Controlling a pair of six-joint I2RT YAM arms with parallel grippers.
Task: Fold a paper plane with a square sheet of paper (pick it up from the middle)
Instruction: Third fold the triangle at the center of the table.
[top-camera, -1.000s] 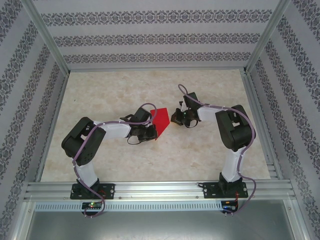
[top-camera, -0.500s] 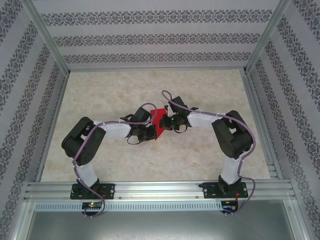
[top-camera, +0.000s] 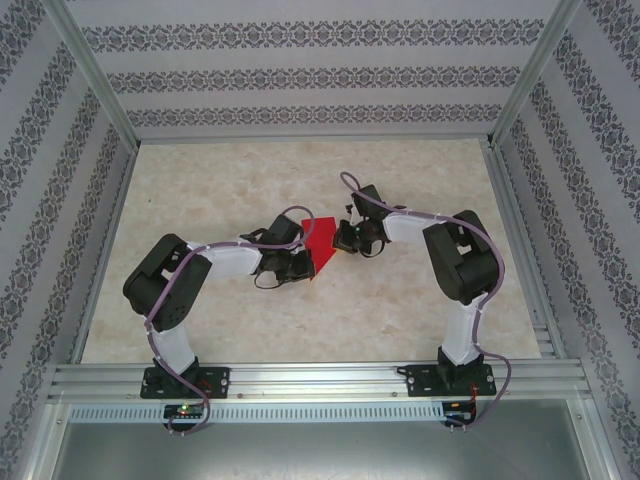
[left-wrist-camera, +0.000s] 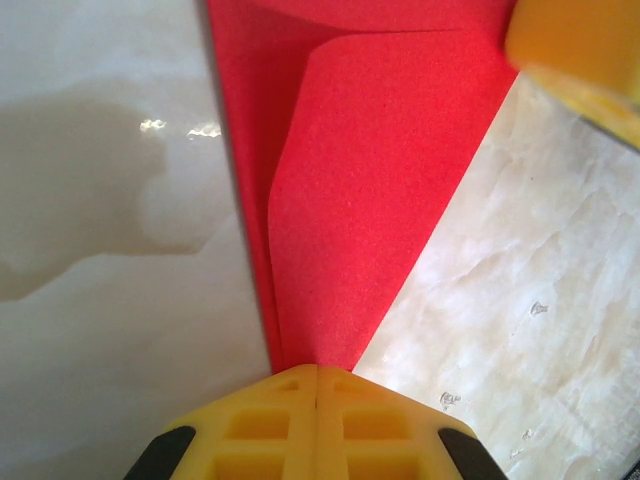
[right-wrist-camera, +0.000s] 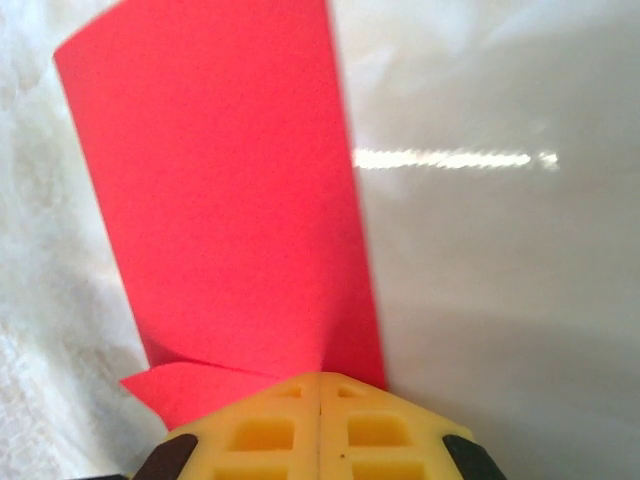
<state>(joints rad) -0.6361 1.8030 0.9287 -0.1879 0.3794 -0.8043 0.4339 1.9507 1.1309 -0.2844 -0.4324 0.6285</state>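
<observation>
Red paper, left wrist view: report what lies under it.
The pale marbled table shows around the red paper. The paper is folded, one layer overlapping another. Whatever sits directly beneath is covered and cannot be seen.

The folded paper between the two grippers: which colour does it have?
The paper is plain bright red, without any print; the left wrist view shows it best.

Overhead rear view; wrist cameras close over paper (top-camera: 322, 238)

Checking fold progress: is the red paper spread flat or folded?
Folded: the red paper shows one flap doubled over another layer; from above it tapers to a point at the near end.
</observation>
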